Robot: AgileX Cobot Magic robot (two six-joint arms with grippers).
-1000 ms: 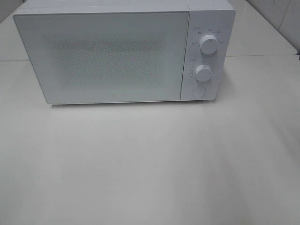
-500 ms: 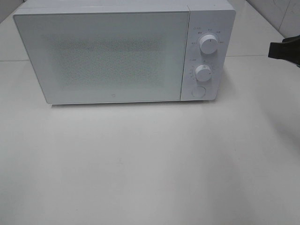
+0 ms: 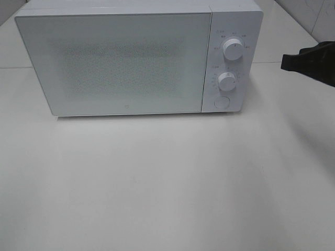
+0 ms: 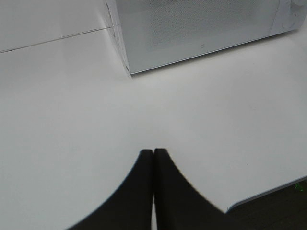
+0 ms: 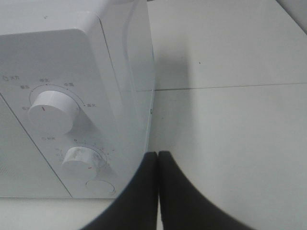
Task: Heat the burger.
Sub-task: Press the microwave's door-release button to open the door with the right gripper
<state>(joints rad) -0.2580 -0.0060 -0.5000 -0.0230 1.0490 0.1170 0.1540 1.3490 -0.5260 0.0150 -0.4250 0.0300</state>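
The burger is out of view; the white microwave point(image 3: 120, 63) stands at the back of the table with its door closed. My right gripper point(image 3: 285, 61) is shut and empty, coming in from the right edge at the height of the microwave's two knobs, a short way to the right of its control panel. In the right wrist view, its closed fingertips point(image 5: 158, 154) sit close beside the panel with the upper knob point(image 5: 50, 111), the lower knob point(image 5: 81, 160) and a round button point(image 5: 100, 186). My left gripper point(image 4: 153, 152) is shut over bare table, well in front of the microwave's corner point(image 4: 128, 72).
The white table point(image 3: 167, 183) stretches wide in front of the microwave. Its near edge point(image 4: 268, 191) shows in the left wrist view. A seam point(image 5: 230, 87) in the table runs to the right of the microwave.
My right gripper has come into the exterior view from the right and moved left toward the microwave's control panel. The microwave has not changed.
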